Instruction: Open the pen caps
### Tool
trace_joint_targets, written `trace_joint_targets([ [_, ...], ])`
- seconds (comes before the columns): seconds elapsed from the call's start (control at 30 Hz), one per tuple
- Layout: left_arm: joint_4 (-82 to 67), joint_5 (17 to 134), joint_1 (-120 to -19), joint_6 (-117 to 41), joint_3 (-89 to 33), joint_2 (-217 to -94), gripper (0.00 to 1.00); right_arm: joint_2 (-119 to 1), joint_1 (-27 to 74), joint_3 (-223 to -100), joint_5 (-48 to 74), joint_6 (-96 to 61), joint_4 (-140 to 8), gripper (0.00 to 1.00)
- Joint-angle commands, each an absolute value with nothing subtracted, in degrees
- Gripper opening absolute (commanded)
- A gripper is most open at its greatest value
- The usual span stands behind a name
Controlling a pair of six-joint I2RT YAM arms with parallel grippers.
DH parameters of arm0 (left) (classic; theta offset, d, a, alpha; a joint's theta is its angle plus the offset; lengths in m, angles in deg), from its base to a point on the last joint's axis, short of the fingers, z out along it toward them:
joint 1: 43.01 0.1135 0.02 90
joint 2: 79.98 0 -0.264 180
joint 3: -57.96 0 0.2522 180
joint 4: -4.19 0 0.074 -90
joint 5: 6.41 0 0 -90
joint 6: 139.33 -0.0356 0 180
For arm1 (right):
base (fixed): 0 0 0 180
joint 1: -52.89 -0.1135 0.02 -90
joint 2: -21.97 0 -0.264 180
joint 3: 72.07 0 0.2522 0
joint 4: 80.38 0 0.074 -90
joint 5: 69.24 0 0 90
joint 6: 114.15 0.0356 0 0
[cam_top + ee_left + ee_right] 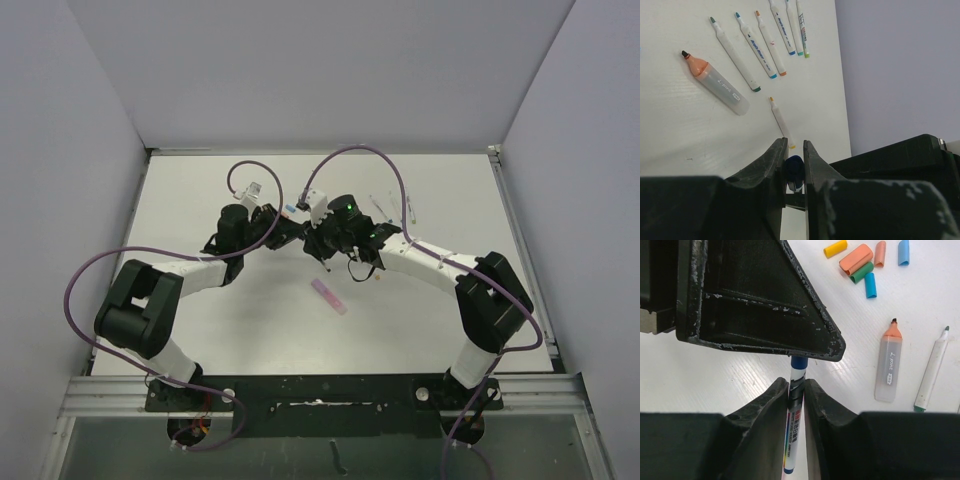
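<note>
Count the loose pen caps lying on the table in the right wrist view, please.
6, all grouped at the upper right: yellow cap, wide orange cap, salmon cap, blue cap, green cap, cyan cap. Others may lie out of frame.

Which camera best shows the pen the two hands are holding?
Right wrist: the pen lies lengthwise in the right hand, blue cap at the left hand. Left wrist shows only the cap; the top view barely shows it.
</note>
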State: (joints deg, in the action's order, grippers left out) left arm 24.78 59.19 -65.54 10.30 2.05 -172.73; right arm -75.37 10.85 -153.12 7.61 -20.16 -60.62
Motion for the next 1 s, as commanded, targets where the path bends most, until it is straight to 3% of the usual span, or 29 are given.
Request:
trace_joint_targets([
  [0.0, 29.54, 58.29, -65.78, 10.67, 0.6, -172.44, 0.0, -76.11, 10.61, -155.62, 6.61, -19.62, -64.16, 0.17],
  [0.13, 29.71, 58.3, -65.78, 10.7, 0.69, -172.27, 0.0, -75.84, 10.7, -155.39, 6.95, -19.57, -64.24, 0.0],
  [0.6, 28.85, 56.96, -52.01, 11.0, -5.59, -174.67, 0.0, -70.75, 13.29, -147.54, 6.96, -19.83, -59.03, 0.0],
  [0.97, 27.9, 59.02, -50.82, 9.53, -3.21, -176.61, 0.0, -66.11, 17.82, -144.51, 6.83, -19.9, -57.59, 0.0],
])
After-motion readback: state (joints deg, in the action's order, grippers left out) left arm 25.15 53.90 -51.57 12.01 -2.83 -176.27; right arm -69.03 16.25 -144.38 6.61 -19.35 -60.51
